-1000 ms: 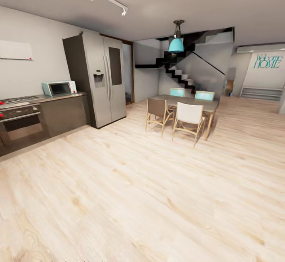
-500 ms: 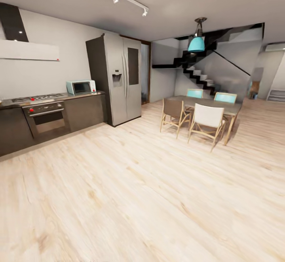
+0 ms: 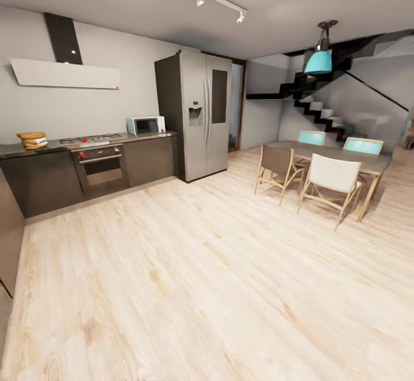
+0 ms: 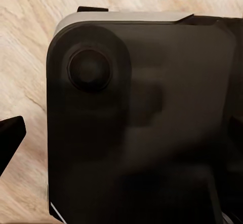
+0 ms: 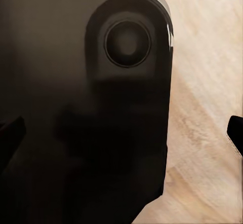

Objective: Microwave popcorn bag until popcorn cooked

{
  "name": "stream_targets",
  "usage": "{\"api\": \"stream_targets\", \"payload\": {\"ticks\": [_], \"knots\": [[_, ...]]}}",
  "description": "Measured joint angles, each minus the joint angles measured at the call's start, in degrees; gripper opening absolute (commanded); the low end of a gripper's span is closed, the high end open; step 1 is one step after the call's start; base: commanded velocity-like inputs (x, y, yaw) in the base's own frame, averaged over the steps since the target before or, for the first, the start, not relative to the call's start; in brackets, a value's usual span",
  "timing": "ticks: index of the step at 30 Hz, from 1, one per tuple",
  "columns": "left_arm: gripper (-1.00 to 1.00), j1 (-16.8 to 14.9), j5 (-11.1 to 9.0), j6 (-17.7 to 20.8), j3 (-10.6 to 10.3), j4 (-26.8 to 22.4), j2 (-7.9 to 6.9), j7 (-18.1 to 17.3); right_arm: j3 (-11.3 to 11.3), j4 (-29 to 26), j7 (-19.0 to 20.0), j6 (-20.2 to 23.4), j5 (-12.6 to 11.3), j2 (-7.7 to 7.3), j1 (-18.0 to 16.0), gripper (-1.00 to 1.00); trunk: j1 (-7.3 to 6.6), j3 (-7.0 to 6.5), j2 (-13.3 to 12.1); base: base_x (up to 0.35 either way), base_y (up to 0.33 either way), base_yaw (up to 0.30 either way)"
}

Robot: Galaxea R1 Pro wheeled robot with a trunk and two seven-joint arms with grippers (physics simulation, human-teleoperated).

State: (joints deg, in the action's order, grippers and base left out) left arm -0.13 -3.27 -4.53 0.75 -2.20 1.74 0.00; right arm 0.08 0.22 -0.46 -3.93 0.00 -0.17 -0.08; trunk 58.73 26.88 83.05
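One long kitchen run lines the far wall in the head view: the popcorn bag sits on the countertop beyond the gas hob, the mint microwave beside the refrigerator. Each wrist view shows the robot's dark base over wood floor; whether either claw is spread or pressed together cannot be told.

The popcorn bag sits on the countertop, far left. The microwave stands right of the hob, beside the fridge. A dining table stands far right
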Motion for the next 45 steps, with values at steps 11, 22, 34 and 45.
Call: {"api": "stream_targets", "payload": {"ticks": [11, 22, 34, 45], "knots": [[1.0, 0.04, -0.31, 0.85, -0.23, 0.04, -0.01, 0.0, -0.17, 0.02, 0.06, -0.07, -0.15, -0.19, 0.0, 1.0, -0.03, 0.0, 0.01, 0.232, 0.0, 0.13], [1.0, 0.03, -0.38, 1.83, -0.24, 0.08, 0.0, 0.0, 0.0, 0.01, 0.07, -0.07, -0.06, -0.26, 0.0, 1.0, -0.03, 0.0, 0.01, 0.331, 0.0, 0.0], [1.0, 0.02, -0.39, 1.81, -0.24, 0.08, -0.03, 0.0, 0.07, 0.02, 0.06, -0.07, 0.01, -0.18, 0.0, 1.0, -0.03, 0.0, 0.01, 0.332, 0.0, 0.0], [1.0, 0.04, -0.39, 1.77, -0.24, 0.08, -0.03, 0.0, 0.16, 0.02, 0.07, 0.19, 0.0, -0.11, 0.0, 1.0, -0.03, 0.01, 0.01, 0.332, 0.0, 0.0]]}}
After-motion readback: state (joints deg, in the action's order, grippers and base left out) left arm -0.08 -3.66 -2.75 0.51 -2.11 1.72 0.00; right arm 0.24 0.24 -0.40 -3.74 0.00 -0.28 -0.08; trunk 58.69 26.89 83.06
